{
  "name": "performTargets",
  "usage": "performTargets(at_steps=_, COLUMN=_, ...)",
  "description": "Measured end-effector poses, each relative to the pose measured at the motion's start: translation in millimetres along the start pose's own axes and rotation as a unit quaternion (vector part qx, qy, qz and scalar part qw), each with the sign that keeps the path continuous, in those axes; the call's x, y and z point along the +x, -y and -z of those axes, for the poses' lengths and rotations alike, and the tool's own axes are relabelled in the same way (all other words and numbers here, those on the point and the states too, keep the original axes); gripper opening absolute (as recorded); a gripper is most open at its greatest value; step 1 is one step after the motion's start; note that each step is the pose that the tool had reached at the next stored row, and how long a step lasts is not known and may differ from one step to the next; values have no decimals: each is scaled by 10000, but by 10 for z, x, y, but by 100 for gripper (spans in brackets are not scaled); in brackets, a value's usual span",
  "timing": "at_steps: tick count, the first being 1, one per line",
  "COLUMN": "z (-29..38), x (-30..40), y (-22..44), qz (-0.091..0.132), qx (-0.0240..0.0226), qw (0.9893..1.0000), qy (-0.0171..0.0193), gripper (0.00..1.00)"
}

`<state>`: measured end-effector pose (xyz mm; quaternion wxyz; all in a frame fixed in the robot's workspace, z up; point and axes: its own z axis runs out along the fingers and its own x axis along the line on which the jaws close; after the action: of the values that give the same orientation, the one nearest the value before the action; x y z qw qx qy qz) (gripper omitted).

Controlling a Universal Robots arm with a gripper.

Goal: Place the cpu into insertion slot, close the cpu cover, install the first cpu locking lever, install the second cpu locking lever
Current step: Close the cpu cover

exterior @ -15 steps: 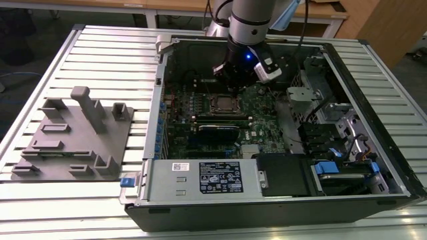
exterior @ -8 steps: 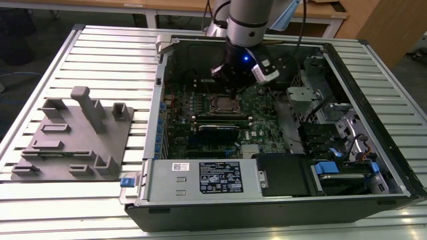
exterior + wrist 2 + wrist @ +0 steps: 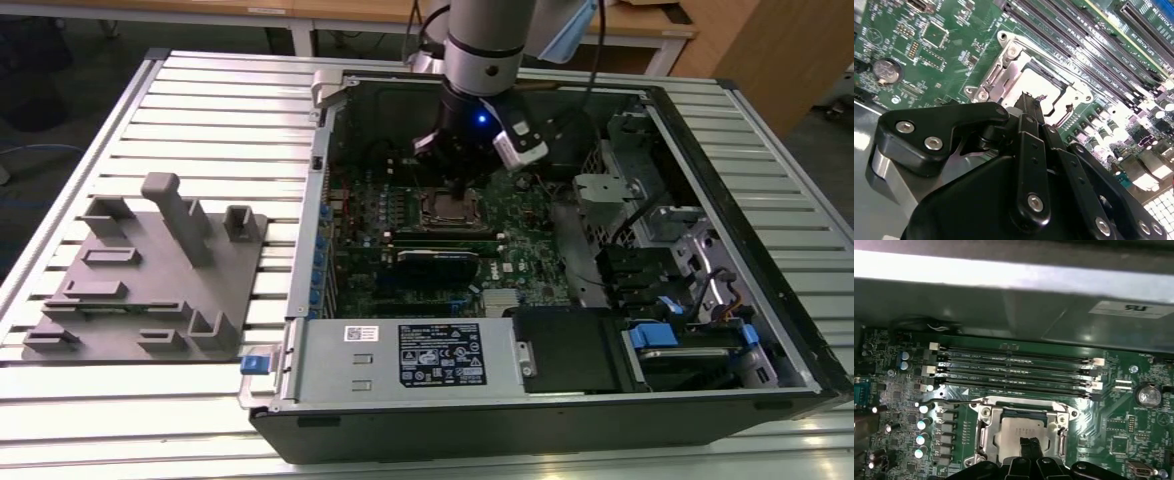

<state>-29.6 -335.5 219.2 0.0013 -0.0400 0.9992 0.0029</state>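
The cpu (image 3: 1011,430) lies flat in the insertion slot (image 3: 454,210), its silvery top showing through the window of the cpu cover (image 3: 985,432). The cover lies down around the chip. In the second wrist view the cpu (image 3: 1041,85) and the cover (image 3: 1004,70) sit just beyond my black fingers. My gripper (image 3: 1029,444) is shut with nothing in it, its tips together over the chip's near edge; whether they touch it I cannot tell. A thin wire locking lever (image 3: 954,402) runs along the socket's far side. In the exterior view the gripper (image 3: 461,185) hangs right over the socket.
Long memory slots (image 3: 1014,370) run just behind the socket. A coin battery (image 3: 1147,395) sits off to one side on the board. The case walls (image 3: 694,150) enclose the motherboard; a power supply (image 3: 400,355) and drive bays (image 3: 667,280) crowd the near side. A grey fixture (image 3: 147,270) stands on the table at the exterior view's left.
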Motion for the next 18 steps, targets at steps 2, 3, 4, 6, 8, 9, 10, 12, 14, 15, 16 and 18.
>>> performTargets(at_steps=2, z=-17, x=27, y=-2, qz=0, qx=-1, qw=10000, qy=0, gripper=10)
performTargets(at_steps=3, z=-19, x=47, y=-3, qz=0, qx=0, qw=10000, qy=0, gripper=10)
performTargets(at_steps=4, z=-22, x=68, y=-5, qz=0, qx=0, qw=10000, qy=1, gripper=10)
performTargets(at_steps=6, z=-29, x=121, y=-9, qz=-1, qx=0, qw=10000, qy=4, gripper=10)
performTargets(at_steps=8, z=-43, x=159, y=-11, qz=0, qx=0, qw=10000, qy=5, gripper=10)
performTargets(at_steps=9, z=-51, x=171, y=-11, qz=0, qx=1, qw=10000, qy=4, gripper=10)
performTargets(at_steps=10, z=-60, x=183, y=-12, qz=0, qx=1, qw=10000, qy=4, gripper=10)
performTargets(at_steps=12, z=-78, x=211, y=-14, qz=-1, qx=0, qw=10000, qy=5, gripper=10)
performTargets(at_steps=14, z=-88, x=243, y=-15, qz=-1, qx=1, qw=10000, qy=4, gripper=10)
performTargets(at_steps=15, z=-95, x=260, y=-17, qz=-1, qx=0, qw=10000, qy=4, gripper=10)
performTargets(at_steps=16, z=-104, x=275, y=-17, qz=0, qx=0, qw=10000, qy=5, gripper=10)
performTargets(at_steps=18, z=-121, x=303, y=-19, qz=0, qx=0, qw=10000, qy=5, gripper=10)
